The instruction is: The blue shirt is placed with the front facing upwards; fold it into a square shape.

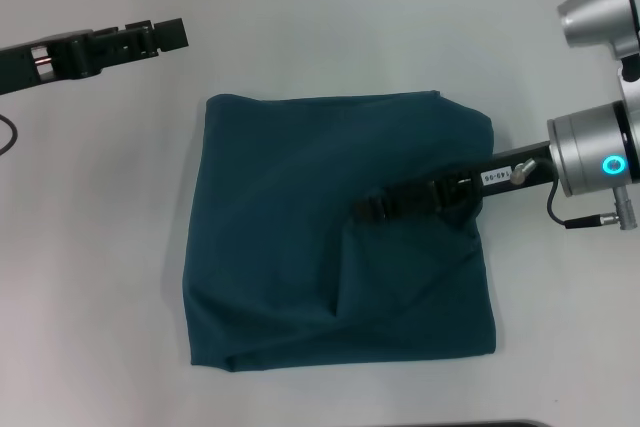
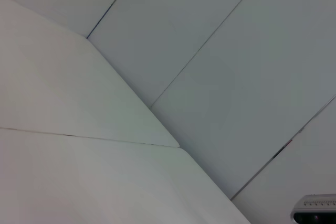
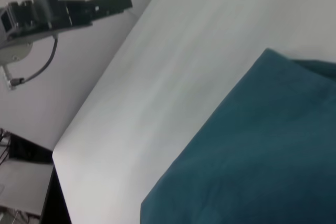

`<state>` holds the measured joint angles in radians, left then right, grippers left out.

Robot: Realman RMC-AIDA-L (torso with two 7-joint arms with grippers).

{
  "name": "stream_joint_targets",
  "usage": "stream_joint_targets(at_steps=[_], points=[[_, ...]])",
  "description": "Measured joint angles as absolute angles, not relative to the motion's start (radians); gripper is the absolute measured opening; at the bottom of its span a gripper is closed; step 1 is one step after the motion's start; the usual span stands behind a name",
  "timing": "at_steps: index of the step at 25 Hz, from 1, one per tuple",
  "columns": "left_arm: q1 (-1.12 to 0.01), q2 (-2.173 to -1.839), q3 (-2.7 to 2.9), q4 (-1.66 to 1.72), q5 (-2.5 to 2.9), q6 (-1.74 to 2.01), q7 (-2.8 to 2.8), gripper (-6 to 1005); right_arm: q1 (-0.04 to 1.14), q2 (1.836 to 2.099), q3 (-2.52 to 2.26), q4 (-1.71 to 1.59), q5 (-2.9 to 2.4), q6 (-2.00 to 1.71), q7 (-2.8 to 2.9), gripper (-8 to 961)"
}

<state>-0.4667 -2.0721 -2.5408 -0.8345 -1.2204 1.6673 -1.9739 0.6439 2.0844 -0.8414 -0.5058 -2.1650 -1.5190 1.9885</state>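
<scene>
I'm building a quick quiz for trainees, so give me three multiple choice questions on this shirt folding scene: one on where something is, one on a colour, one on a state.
1. Where is the right gripper?
A. over the blue shirt
B. off the table
C. beside the left gripper

2. What colour is the shirt?
A. red
B. dark teal
C. white

3. How does the shirt lie?
A. spread flat, sleeves out
B. rolled up
C. folded roughly square

Answers: 1 A, its arm reaches across the cloth; 2 B, plain teal surface; 3 C, no sleeves or lettering show.
</scene>
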Motion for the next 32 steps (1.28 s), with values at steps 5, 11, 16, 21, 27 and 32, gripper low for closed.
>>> stream_joint_targets(at_steps=[5, 11, 16, 21, 27, 32], points=[[-0.466, -2.072, -2.539, -0.826, -1.22, 1.667, -1.974, 950, 0.641, 2.083, -0.851, -0.505, -2.164, -1.529, 1.989, 675], [-0.466, -2.072, -2.538, -0.822, -1.222, 1.667, -1.974, 951, 0.631, 2.078, -0.854, -0.511, -2.165, -1.579, 1.978, 331], [-0.466, -2.072, -2.539, -0.822, -1.224, 1.667, -1.974, 951, 0.603, 2.073, -0.854, -0.516, -2.166, -1.645, 1.957, 177], [-0.466, -2.072, -2.543, -0.822, -1.224, 1.667, -1.974, 950, 0.549, 2.065, -0.854, -0.533, -2.167, -1.68, 1.953, 89], [-0.472, -2.08, -2.543, -0.821, -1.224, 1.667, -1.974, 951, 0.461, 2.06, -0.842, -0.601, -2.162, -1.727, 1.952, 40], [-0.476, -2.087, -2.543, -0.821, -1.224, 1.666, -1.974, 951, 0.418, 2.05, -0.839, -0.621, -2.163, -1.745, 1.945, 37]])
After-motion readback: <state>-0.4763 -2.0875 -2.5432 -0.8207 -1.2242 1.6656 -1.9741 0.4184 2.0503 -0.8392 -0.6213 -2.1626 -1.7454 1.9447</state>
